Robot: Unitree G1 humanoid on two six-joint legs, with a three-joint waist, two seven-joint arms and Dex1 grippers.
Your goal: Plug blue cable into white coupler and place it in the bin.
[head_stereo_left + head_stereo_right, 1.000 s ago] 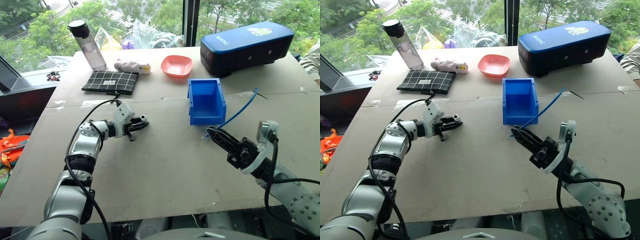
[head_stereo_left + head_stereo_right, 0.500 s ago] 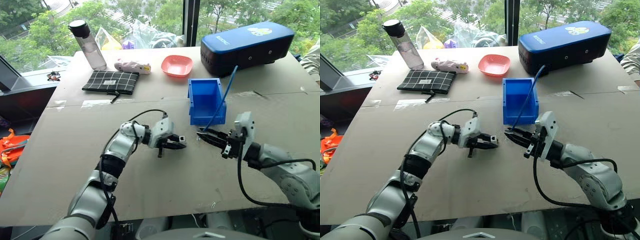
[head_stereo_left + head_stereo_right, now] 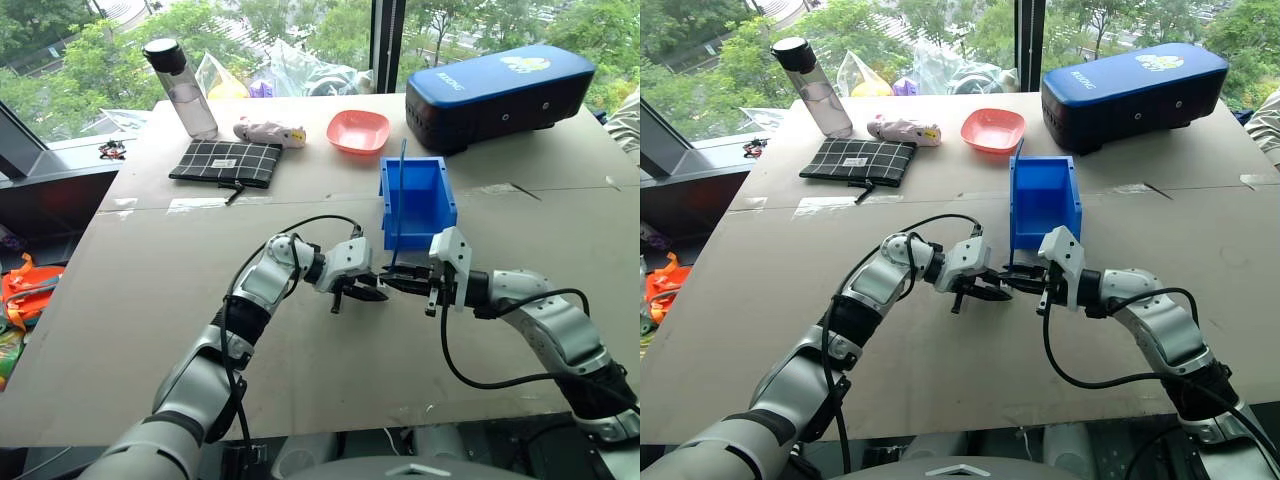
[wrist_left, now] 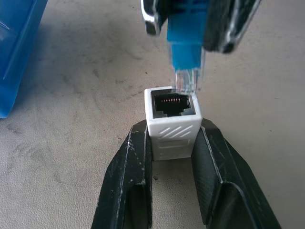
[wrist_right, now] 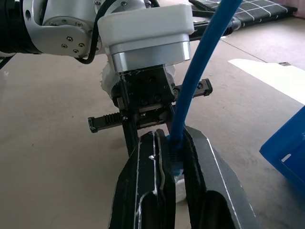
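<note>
In the left wrist view my left gripper [image 4: 171,128] is shut on the white coupler [image 4: 172,121], whose dark socket faces the camera and shows its contacts. The clear plug [image 4: 187,82] of the blue cable [image 3: 401,190] sits at the coupler's upper rim, outside the socket. My right gripper [image 5: 172,136] is shut on the cable's blue boot, just behind the plug. From there the cable rises steeply in front of the bin [image 3: 438,205]. The two grippers meet tip to tip at mid-table, left gripper [image 3: 368,292] facing right gripper [image 3: 393,284], just in front of the bin.
Behind the bin stand a pink bowl [image 3: 357,130] and a large dark-blue case [image 3: 497,92]. At the back left are a bottle [image 3: 181,88], a checked pouch [image 3: 222,162] and a small pale bundle [image 3: 265,132]. A person's sleeve [image 3: 628,120] shows at the right edge.
Both hands have come together at mid-table, the left moving right and the right moving left. The cable has swung from trailing rightward to standing upright. The plug now meets the coupler.
</note>
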